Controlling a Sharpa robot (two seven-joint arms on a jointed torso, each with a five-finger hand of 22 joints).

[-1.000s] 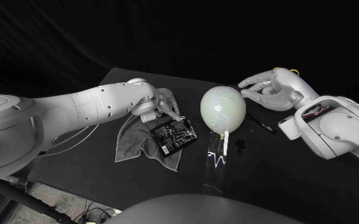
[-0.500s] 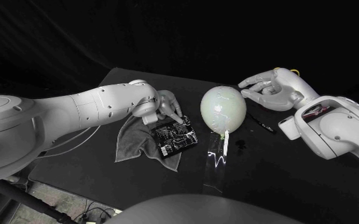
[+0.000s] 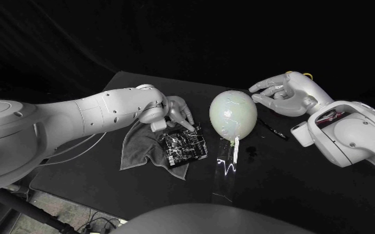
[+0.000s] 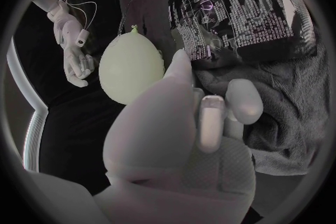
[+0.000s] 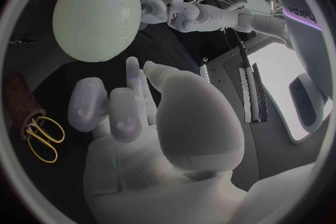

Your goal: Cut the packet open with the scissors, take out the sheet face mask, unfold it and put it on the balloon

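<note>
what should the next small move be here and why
Probably the right hand should reach for the scissors. It holds nothing, its fingers are apart, and the yellow-handled scissors stand in a holder close by it. The packet looks unopened and is held up over the grey cloth with the left hand at its top edge, so cutting seems to come next.

Packet, at left hand fingertips: black, dense pale print. Balloon: pale green. Cloth: grey. Scissors handles: yellow.
</note>
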